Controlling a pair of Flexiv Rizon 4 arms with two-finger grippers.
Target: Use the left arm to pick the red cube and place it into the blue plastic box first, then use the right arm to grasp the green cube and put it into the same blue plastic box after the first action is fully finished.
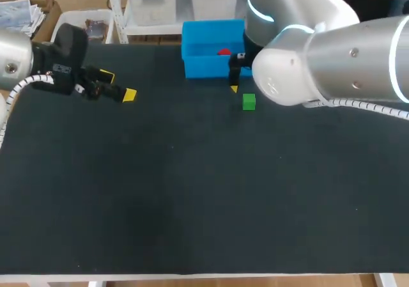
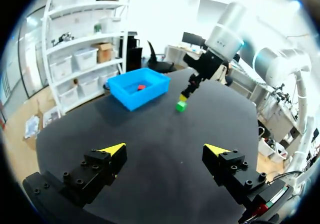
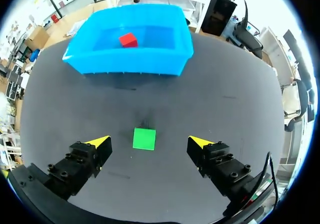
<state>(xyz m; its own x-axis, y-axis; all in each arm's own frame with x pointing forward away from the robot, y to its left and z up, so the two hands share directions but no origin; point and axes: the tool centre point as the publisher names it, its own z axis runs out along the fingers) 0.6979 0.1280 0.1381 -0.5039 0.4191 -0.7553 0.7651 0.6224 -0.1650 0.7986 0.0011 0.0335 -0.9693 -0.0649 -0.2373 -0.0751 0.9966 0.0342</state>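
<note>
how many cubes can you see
2. The red cube lies inside the blue plastic box. The green cube sits on the black table just outside the box, between the right gripper's open fingers, untouched. No others show.

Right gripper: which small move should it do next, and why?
Probably lower the right gripper and close on the green cube: it lies untouched under the gap between the open fingers, and the red cube already sits in the blue box.
</note>
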